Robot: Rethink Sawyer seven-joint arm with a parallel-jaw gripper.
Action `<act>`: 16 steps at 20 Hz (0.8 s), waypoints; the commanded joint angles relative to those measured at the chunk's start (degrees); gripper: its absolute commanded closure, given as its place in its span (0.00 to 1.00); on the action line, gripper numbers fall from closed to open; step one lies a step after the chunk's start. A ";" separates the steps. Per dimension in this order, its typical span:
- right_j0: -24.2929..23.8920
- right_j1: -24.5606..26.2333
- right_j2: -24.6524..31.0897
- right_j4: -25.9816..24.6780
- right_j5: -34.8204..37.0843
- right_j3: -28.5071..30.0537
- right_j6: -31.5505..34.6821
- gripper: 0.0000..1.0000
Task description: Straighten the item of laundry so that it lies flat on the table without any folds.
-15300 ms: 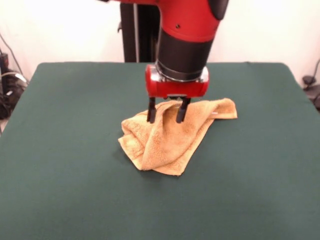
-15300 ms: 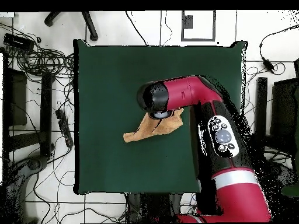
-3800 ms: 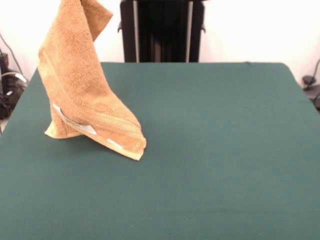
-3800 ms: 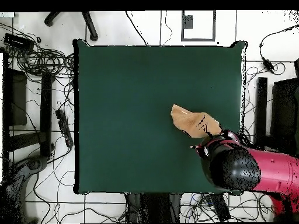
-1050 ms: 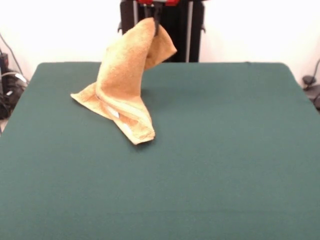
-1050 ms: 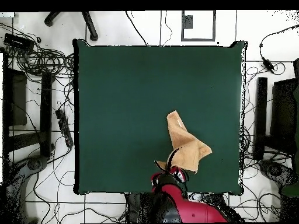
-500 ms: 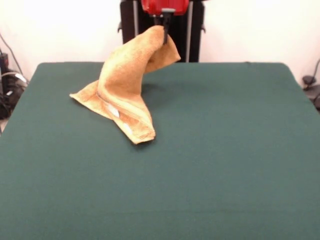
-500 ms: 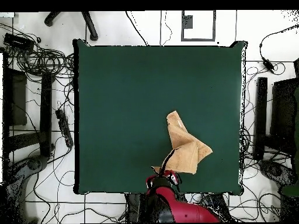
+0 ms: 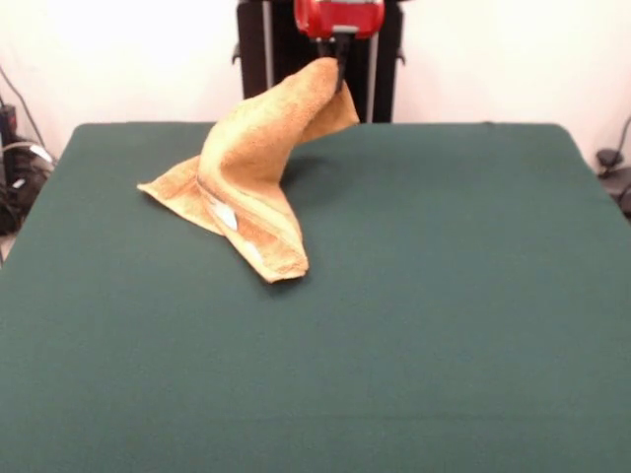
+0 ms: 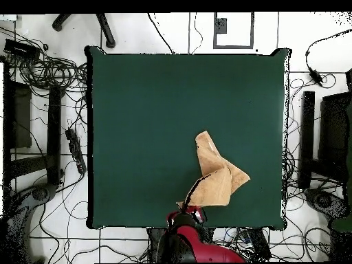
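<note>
- Nearest us in the front view, the counter (image 9: 414,374) lies bare and dark green.
- Further in, left of centre, the towel (image 9: 246,187) rests its lower part on the counter: one folded tip points toward us and another corner lies out flat to the left.
- A woven band with a small white label (image 9: 225,217) shows along the lower fold.
- From there the towel rises in a folded, tilted peak toward the far edge.
- At the peak our hand (image 9: 339,61) pinches the top corner, closed on the cloth, above the far edge of the counter.
- From overhead, the towel (image 10: 216,175) sits near the edge by the robot's base, with the hand (image 10: 190,206) at its corner there.
- We judge that we are mid-spread: one corner lifted, the rest anchored by its own weight, layers doubled.
- Next, we think, the held corner should go low and away from the resting part, so the fold opens before we let go.
- Letting go too high may let the cloth fall back on itself.
</note>
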 commanded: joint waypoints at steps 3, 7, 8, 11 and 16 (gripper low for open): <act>5.43 6.81 -0.37 7.67 -10.57 4.41 23.08 1.00; 7.04 8.86 -1.15 8.69 -13.70 4.61 24.72 1.00; 7.43 9.23 -1.37 8.72 -14.24 4.40 24.91 1.00; 8.26 9.04 -1.71 9.09 -13.68 4.28 25.26 1.00; 9.95 7.94 -2.25 10.10 -11.86 4.81 26.34 1.00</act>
